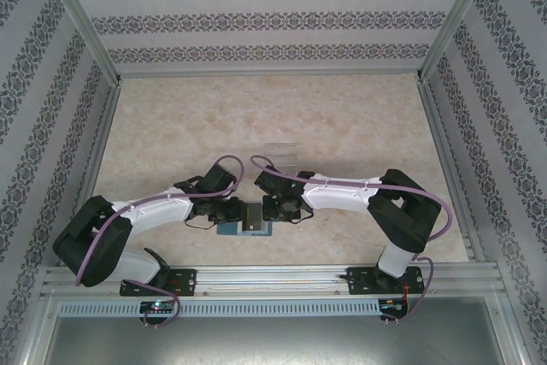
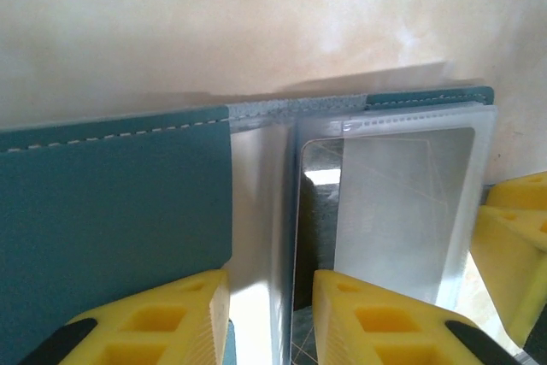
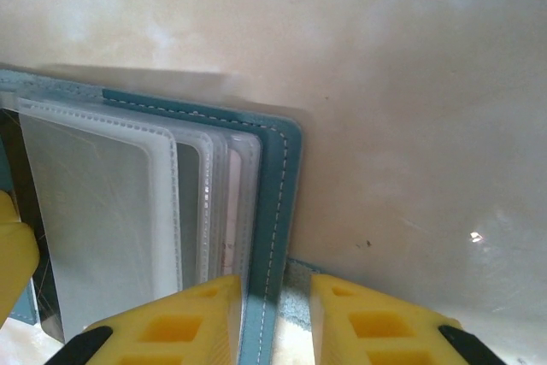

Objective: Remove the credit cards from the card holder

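Note:
The card holder (image 1: 229, 230) lies open near the front edge between both arms, its teal cover (image 2: 111, 211) flat and its clear sleeves (image 2: 402, 203) fanned upward. My left gripper (image 2: 272, 284) is closing on a bunch of the clear sleeves (image 2: 261, 211), and in the top view it (image 1: 232, 209) comes in from the left. My right gripper (image 3: 275, 288) is part open around the other teal cover edge (image 3: 273, 203). A pale pinkish credit card (image 3: 232, 203) shows as a strip inside one sleeve. A dark shape (image 2: 318, 211) behind another sleeve may be the dark card.
A clear plastic box (image 1: 275, 153) stands just behind the grippers. Patterned walls with metal posts (image 1: 85, 23) close in the beige table (image 1: 171, 126) on three sides. One of my right gripper's fingers (image 2: 513, 245) is close beside the sleeves.

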Available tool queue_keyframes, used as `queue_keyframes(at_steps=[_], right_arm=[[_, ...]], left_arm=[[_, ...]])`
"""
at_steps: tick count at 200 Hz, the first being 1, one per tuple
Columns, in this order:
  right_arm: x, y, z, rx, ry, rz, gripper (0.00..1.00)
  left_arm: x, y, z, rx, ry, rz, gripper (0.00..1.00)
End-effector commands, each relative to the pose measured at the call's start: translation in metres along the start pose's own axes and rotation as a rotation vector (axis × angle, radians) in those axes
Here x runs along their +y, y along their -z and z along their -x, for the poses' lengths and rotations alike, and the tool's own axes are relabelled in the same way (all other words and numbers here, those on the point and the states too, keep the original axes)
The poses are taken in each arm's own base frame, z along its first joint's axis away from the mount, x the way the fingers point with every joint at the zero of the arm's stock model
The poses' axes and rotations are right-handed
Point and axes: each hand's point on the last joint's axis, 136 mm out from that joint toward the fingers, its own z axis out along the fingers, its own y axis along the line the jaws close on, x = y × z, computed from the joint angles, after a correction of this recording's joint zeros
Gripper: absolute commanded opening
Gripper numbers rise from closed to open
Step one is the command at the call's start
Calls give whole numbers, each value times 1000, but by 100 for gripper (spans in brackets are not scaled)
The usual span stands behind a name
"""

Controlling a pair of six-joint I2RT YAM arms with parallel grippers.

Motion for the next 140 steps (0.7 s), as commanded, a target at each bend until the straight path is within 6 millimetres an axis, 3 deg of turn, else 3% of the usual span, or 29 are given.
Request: queue_keyframes(at_steps=[1,39,92,119,140], right_arm=[[-9,-1,-6,4,14,-41,30],[-9,1,-5,1,13,-45,29],[-10,17,2,-47,14,-53,27],[8,27,7,-74,26,31,26],[27,29,8,-72,37,130,20]], left_arm=[[22,-3,-8,36,-5,103,32],[27,5,-7,20,-16,141,28],[9,26,5,-57,-24,86,29],[1,30,8,-76,-21,42,31],[-6,27,9,-84,-8,-9,32]])
